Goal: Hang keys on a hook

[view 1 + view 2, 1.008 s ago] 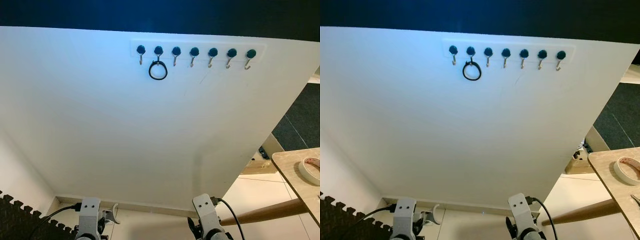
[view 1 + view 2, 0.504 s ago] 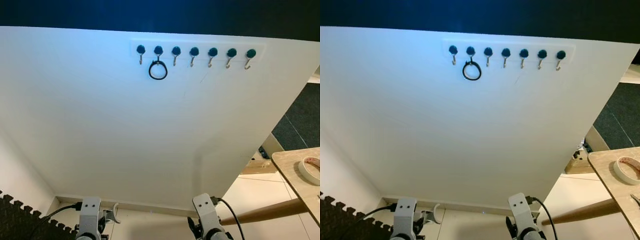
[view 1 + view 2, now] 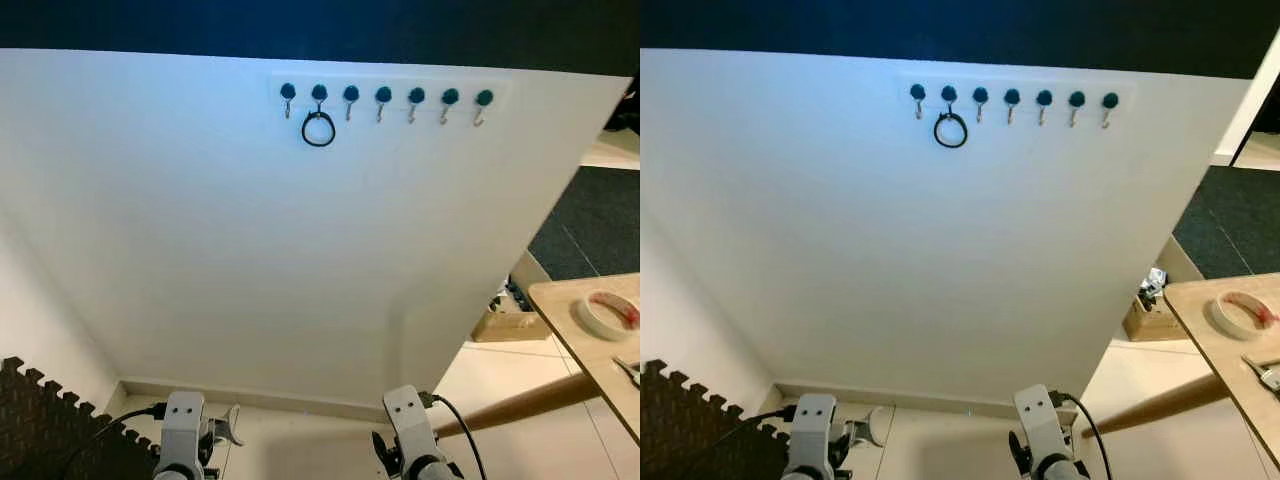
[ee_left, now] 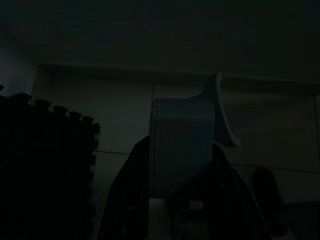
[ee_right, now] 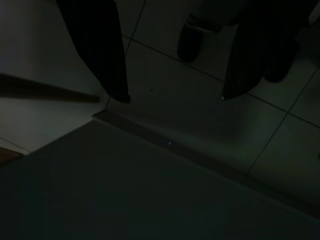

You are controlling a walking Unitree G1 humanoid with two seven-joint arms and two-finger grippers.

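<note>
Ring (image 3: 318, 130) hangs from second hook (image 3: 319, 95); right fingers (image 5: 112, 60) apart (left fingers' state unclear).

Ring (image 3: 318, 131) hangs on second hook (image 3: 319, 96) from left.

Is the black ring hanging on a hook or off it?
On. The black ring hangs from the second hook from the left on the white wall.

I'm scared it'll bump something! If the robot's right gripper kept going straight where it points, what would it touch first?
Probably the tiled floor. The right gripper hangs open, pointing down at the tiles near the wall's baseboard, with nothing between as far as this dark view shows.
</note>
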